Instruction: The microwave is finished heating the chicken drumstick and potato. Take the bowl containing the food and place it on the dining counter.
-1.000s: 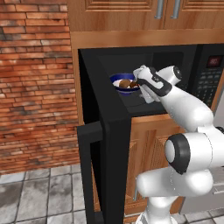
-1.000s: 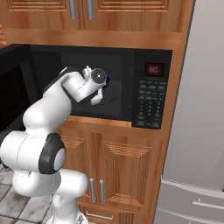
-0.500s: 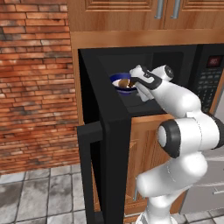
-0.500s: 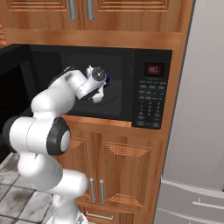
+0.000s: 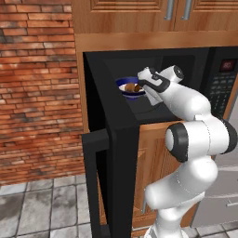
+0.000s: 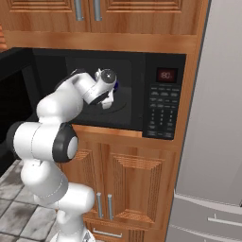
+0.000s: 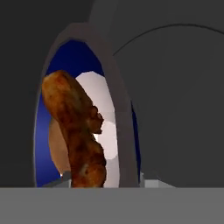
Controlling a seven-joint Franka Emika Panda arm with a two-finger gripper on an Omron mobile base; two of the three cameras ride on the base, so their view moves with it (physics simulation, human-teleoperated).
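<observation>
The microwave (image 5: pixel 218 88) (image 6: pixel 163 101) stands open. Inside on its left sits the bowl (image 5: pixel 126 86), dark blue with a white inside, and a sliver of it (image 6: pixel 116 85) peeks past my hand. My gripper (image 5: pixel 141 83) (image 6: pixel 109 97) reaches in at the bowl's near right rim. Up close, the bowl (image 7: pixel 72 57) holds the orange-brown chicken drumstick (image 7: pixel 78 131), with the tan potato (image 7: pixel 56 151) behind it. The gripper (image 7: pixel 105 179) straddles the rim, but its tips barely show. The dining counter is out of view.
The black microwave door (image 5: pixel 116 153) swings out toward the base, left of the arm. Wooden cabinets (image 6: pixel 137 179) sit above and below the microwave. A brick wall (image 5: pixel 42 93) is on the left. A grey fridge (image 6: pixel 212 142) stands on the right.
The hand has pushed slightly deeper into the microwave toward the bowl's rim, and the elbow has swung. The bowl has moved slightly.
</observation>
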